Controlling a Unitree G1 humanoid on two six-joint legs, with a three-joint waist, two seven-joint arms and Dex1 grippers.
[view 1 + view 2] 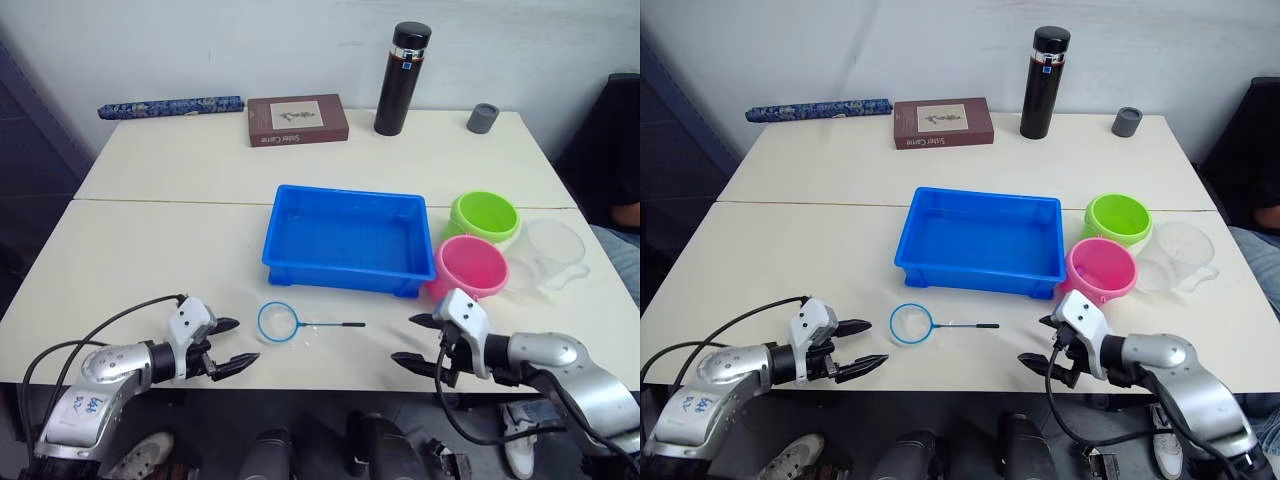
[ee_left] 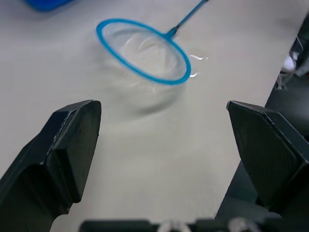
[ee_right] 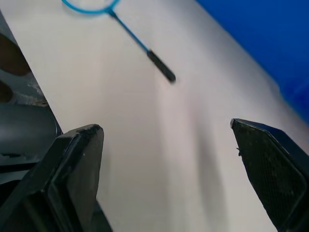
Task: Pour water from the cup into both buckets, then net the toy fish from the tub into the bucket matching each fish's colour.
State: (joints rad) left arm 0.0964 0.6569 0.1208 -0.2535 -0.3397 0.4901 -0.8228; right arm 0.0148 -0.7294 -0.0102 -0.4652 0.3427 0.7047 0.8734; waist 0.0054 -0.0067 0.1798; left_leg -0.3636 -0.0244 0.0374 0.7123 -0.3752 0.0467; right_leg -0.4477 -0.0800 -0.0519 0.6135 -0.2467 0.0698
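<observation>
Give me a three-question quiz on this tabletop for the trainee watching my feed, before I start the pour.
1. True or false: the net lies on the table between the two grippers.
2. Which bucket stands nearer the robot? A) the pink bucket B) the green bucket
3. Fill in: the clear cup stands to the robot's ____ of the buckets.

Key
1. True. It lies flat in front of the blue tub, with the left gripper and right gripper both open and empty to either side.
2. A.
3. Right, by the table's right edge.
</observation>
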